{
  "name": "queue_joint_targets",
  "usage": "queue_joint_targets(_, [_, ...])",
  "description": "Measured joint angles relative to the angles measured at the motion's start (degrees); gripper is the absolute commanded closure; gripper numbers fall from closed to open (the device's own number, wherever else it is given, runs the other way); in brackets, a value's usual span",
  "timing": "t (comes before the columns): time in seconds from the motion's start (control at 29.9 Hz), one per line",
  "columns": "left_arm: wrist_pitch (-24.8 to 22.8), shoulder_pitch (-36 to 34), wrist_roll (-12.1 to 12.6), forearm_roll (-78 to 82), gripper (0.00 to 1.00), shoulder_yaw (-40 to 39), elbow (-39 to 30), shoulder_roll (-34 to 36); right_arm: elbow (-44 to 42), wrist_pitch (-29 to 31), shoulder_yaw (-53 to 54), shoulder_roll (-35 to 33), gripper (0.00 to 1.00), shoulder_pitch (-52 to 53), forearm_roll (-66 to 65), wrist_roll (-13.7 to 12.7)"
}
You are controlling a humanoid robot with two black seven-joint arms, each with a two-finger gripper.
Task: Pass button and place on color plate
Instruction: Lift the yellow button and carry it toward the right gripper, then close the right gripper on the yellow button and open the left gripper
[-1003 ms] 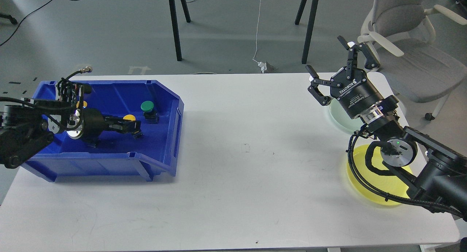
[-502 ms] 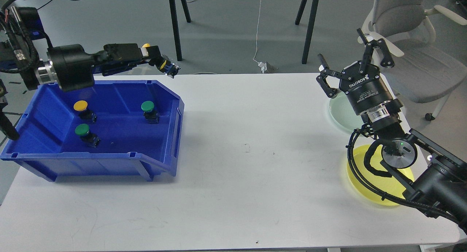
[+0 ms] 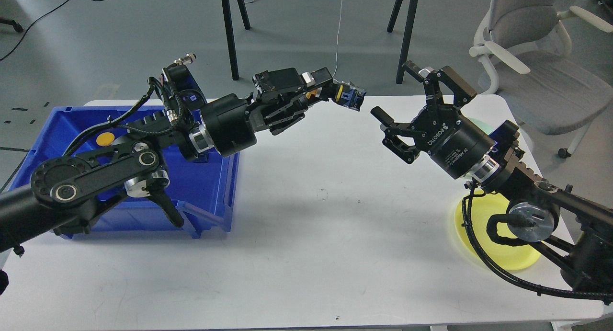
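My left gripper [image 3: 329, 89] is shut on a yellow button [image 3: 348, 97] with a black and blue base, and holds it in the air above the table's far middle. My right gripper [image 3: 407, 111] is open and empty, its jaws spread wide and facing the button from the right, a short gap away. The yellow plate [image 3: 498, 254] lies at the right front, partly behind my right arm. A pale green plate [image 3: 480, 125] shows only as a sliver behind my right gripper.
The blue bin [image 3: 213, 177] stands at the left, mostly covered by my left arm; another yellow button [image 3: 105, 139] shows inside it. A grey office chair [image 3: 531, 58] stands beyond the table's right corner. Black stand legs [image 3: 230, 34] rise behind the table.
My left gripper lifted the yellow button out of the bin and carried it right to the table's middle. My right gripper swung left towards it, still open.
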Motion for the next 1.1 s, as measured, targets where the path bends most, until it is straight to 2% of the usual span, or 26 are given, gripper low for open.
queue_joint_targets(0.17, [0.04, 0.12, 0.0, 0.05, 0.85, 0.0, 0.07, -0.14, 2.24, 4.18, -0.58, 3.5, 0.06, -3.3, 3.82, 0.0])
queue_joint_targets(0.3, [0.05, 0.24, 0.0, 0.06, 0.85, -0.01, 0.24, -0.14, 2.69, 5.14, -0.58, 5.1, 0.07, -4.67, 5.13, 0.0])
queue_joint_targets(0.5, [0.12, 0.48, 0.0, 0.14, 0.85, -0.02, 0.94, -0.63, 3.69, 5.15, -0.1, 6.77, 0.15, -5.1, 7.1, 0.0])
queue_joint_targets(0.97, [0.12, 1.07, -0.01, 0.15, 0.85, 0.14, 0.99, -0.7, 3.11, 4.08, 1.41, 7.83, 0.24, -4.51, 7.94, 0.0])
queue_joint_targets(1.1, [0.12, 1.1, -0.01, 0.15, 0.85, 0.14, 0.99, -0.7, 3.07, 3.02, 1.41, 7.86, 0.34, -4.44, 7.94, 0.0])
